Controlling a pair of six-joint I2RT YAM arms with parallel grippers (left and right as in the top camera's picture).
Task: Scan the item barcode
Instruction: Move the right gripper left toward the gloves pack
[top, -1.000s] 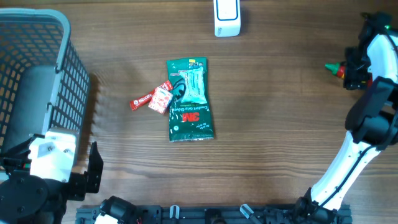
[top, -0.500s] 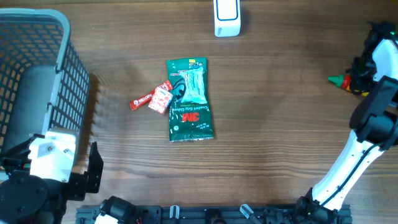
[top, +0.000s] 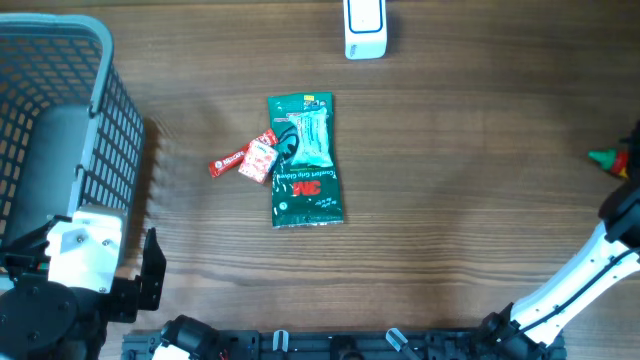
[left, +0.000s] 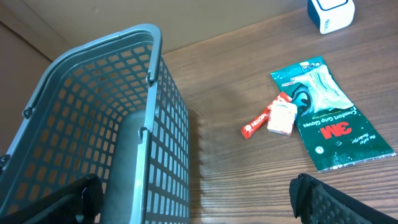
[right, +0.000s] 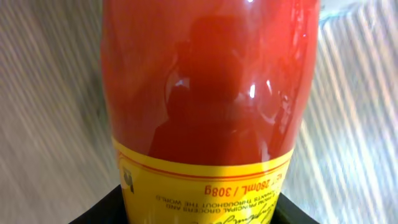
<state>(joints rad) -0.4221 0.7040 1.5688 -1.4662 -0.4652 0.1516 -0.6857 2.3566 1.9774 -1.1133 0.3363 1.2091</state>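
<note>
One second on, right gripper (top: 630, 163) is opening around the red, yellow-labelled sauce bottle (right: 205, 81) after carrying it to the desk's (top: 450, 200) right edge, well apart from the far white scanner (top: 364, 28): item unscanned. Left gripper (left: 196, 186) idles, jaws apart.

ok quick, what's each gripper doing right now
left gripper: open, holding nothing
right gripper: opening around the red plastic sauce bottle with the yellow label
</note>
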